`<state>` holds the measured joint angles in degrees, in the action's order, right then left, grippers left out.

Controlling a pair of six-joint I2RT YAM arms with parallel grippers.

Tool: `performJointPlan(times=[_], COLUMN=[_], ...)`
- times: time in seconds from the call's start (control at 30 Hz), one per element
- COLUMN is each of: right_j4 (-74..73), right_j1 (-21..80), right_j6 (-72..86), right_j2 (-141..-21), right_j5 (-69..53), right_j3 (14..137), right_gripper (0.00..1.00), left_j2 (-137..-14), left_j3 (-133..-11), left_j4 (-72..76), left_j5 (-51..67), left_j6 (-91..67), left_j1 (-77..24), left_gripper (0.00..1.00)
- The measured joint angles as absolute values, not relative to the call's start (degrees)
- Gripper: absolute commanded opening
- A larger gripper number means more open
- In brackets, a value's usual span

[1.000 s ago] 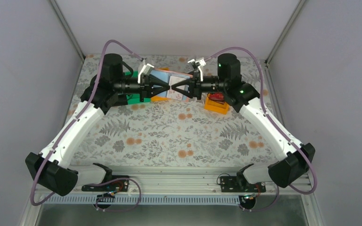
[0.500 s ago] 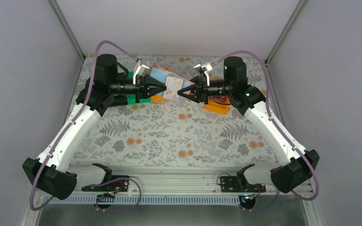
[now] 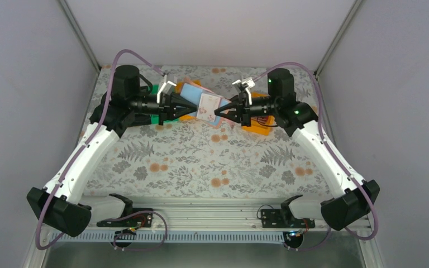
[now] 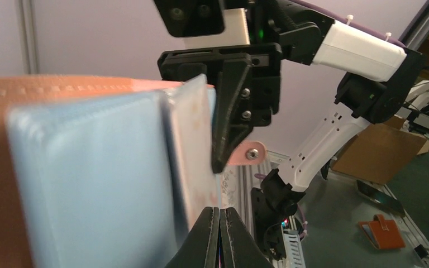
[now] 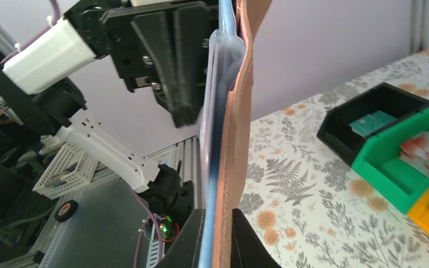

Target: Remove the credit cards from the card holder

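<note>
The right gripper (image 5: 218, 228) has now closed on the brownish-pink folding card holder (image 5: 236, 111), which the shut left gripper (image 4: 219, 218) clamps too, above the floral table (image 5: 313, 184). Nearby stand a black plastic bin (image 5: 388, 100) (a teal credit card (image 5: 371, 121) inside, print too small to read), a green plastic bin (image 5: 394, 178) and an orange plastic bin (image 3: 255, 127).

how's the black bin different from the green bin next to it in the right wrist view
The black bin is dark and holds teal cards; the green bin is bright and holds pale, red-blotched cards. The black bin sits farther from the wrist camera and the green bin nearer. Both are open-topped bins, side by side on the floral table.
</note>
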<state>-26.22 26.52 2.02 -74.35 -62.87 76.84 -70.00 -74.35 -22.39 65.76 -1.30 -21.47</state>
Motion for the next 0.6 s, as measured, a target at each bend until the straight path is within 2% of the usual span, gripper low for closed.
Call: performJointPlan(times=[0.33,0.4,0.5,0.6], right_j4=[-31.51,-31.75,-31.86,-31.92], right_j1=[23.53,23.53,23.55,23.57], right_j6=[-0.14,-0.12,-0.08,-0.08], right_j2=[-74.11,-74.56,-75.42,-75.81], right_j5=[-63.83,-64.58,-65.49,-66.46], right_j3=[77.01,77.45,78.17,78.24], right_gripper=[0.04,0.04,0.04,0.04], left_j2=[-69.58,-69.58,-69.65,-69.84], left_j3=[-74.46,-74.46,-74.46,-74.43], left_j4=[-22.76,-22.57,-22.35,-22.39], left_j5=[66.37,65.23,63.35,60.23], left_j6=[-0.12,-0.25,-0.6,-0.86], left_j1=[-21.08,-21.65,-22.94,-23.75], left_gripper=[0.03,0.08,0.22,0.28])
